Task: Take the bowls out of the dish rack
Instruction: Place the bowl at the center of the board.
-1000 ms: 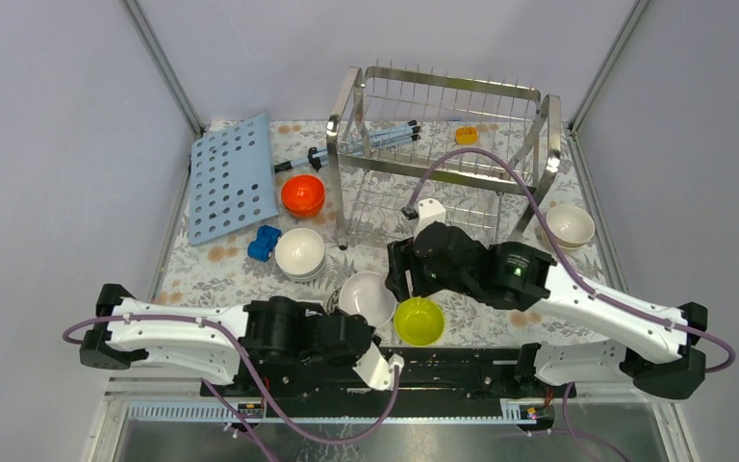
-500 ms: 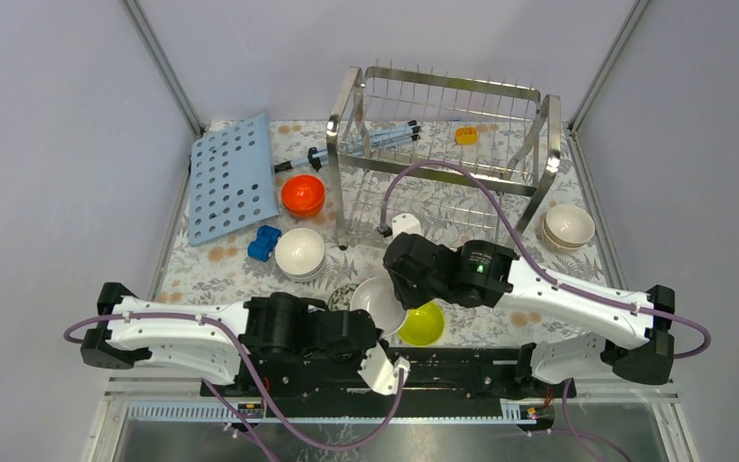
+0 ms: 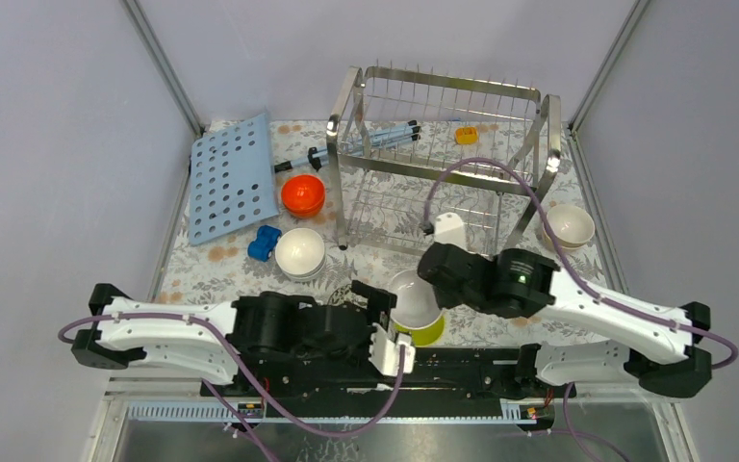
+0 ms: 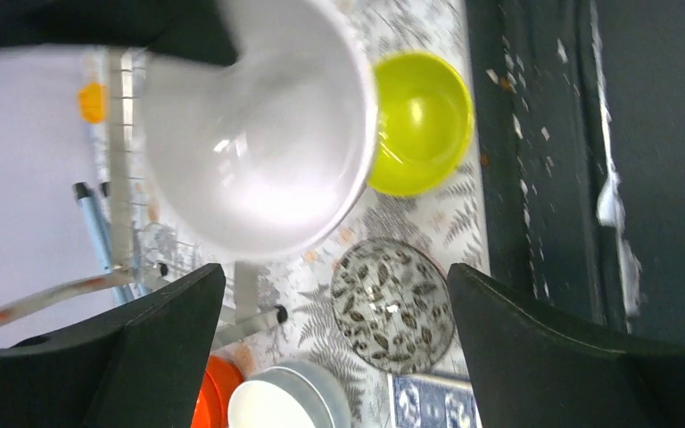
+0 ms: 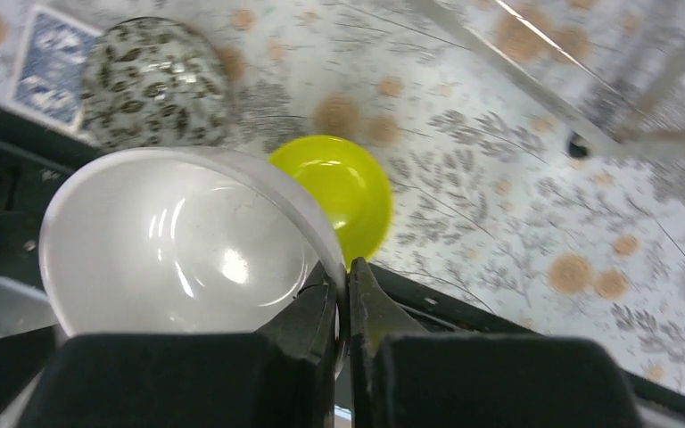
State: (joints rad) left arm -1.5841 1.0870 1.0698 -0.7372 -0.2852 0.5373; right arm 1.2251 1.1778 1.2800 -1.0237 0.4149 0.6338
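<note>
Table (image 3: 221, 274) w/ floral-print top. Set directly on it are shown: dish rack (image 3: 435, 174), far centre; lt-blue perforated board (image 3: 234, 178), far left; orange bowl (image 3: 303, 194), beside the board's near-right corner; white bowl stack (image 3: 300, 252) w/ small blue item (image 3: 264, 243) just to its left; cream bowl stack (image 3: 570, 225), right of rack; yellow-green bowl (image 4: 421, 120) and clear leaf-pattern bowl (image 4: 392, 303), near front edge, close but apart.

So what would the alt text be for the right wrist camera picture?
Black jaws pinch the rim of a white bowl; beyond it a yellow-green bowl and a clear bowl sit on a flowered tablecloth.
</note>
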